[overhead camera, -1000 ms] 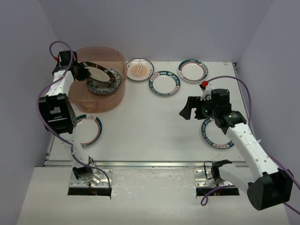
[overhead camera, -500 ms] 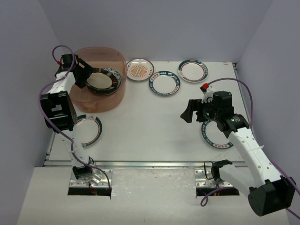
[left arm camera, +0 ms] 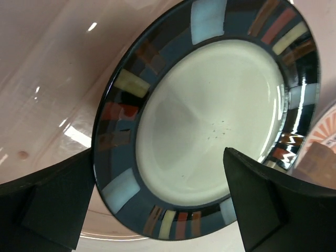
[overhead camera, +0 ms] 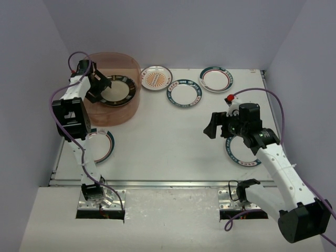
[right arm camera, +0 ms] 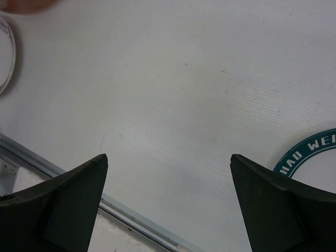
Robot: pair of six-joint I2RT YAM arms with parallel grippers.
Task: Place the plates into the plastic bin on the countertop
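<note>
our left gripper [overhead camera: 103, 88] hangs over the plastic bin [overhead camera: 126, 113], jaws spread wide and gripping nothing. the dark-rimmed plate [left arm camera: 210, 126] lies below it, inside the bin. our right gripper [overhead camera: 211, 126] hovers above the countertop [overhead camera: 157, 136], jaws wide as well, empty. we count five other plates [overhead camera: 184, 93] out on the countertop, one partly under the right arm [overhead camera: 278, 163].

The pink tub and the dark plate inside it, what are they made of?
The tub looks like see-through plastic: its shiny pinkish wall lets light through. The plate looks like glazed ceramic, maybe melamine: its dark rim shines with bright reflections.
</note>
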